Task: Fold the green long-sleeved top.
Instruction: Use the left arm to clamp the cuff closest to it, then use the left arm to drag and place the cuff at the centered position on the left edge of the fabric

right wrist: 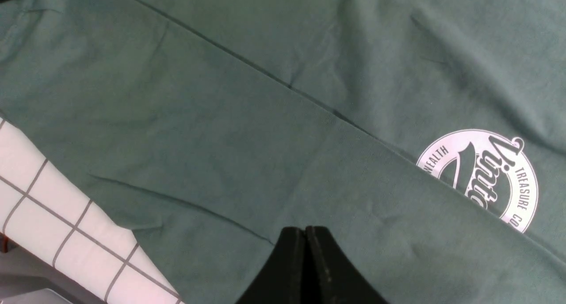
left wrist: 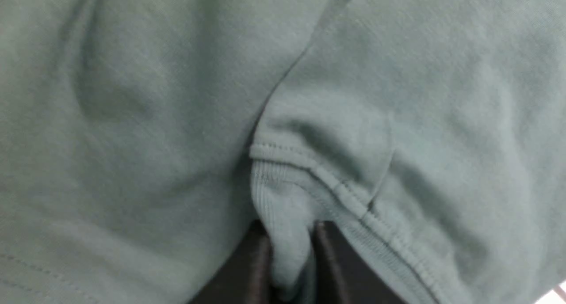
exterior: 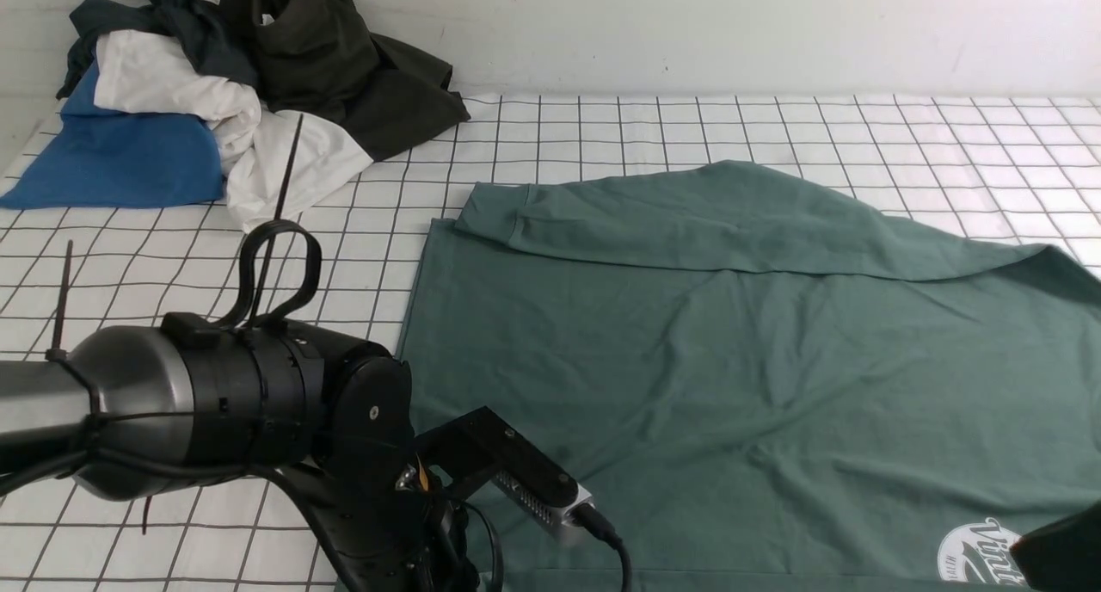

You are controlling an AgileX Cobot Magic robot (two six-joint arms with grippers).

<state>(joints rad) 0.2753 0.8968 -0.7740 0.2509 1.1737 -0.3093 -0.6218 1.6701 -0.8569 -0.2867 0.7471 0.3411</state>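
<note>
**Cuff of the green top pinched at the near left; right jaws pressed together**

The green long-sleeved top (exterior: 731, 342) is spread flat over the middle and right of the worktop (exterior: 602, 136), which is covered in white cloth ruled with a dark grid; its left edge is seen running from the near edge towards the far one, and its right part is cut off by the picture's border; one sleeve (exterior: 688, 222) is laid across the far part of the body, its end pointing towards the worktop's left edge; a white round logo (exterior: 981, 553) is printed near the near right corner.

In the left wrist view a ribbed cuff (left wrist: 283, 198) of the top is clamped in the left gripper (left wrist: 289, 251), the jaws drawn narrow with a fold of fabric between them; in the front view only the arm is seen, at the near left.

The right gripper (right wrist: 305, 233) is held over the top, just beside the logo; its jaws are pressed together with nothing between them.

At the far left corner, well apart from the top, a blue cloth (exterior: 120, 162), a white garment (exterior: 172, 93) and a dark olive garment (exterior: 344, 67) are heaped together.
</note>
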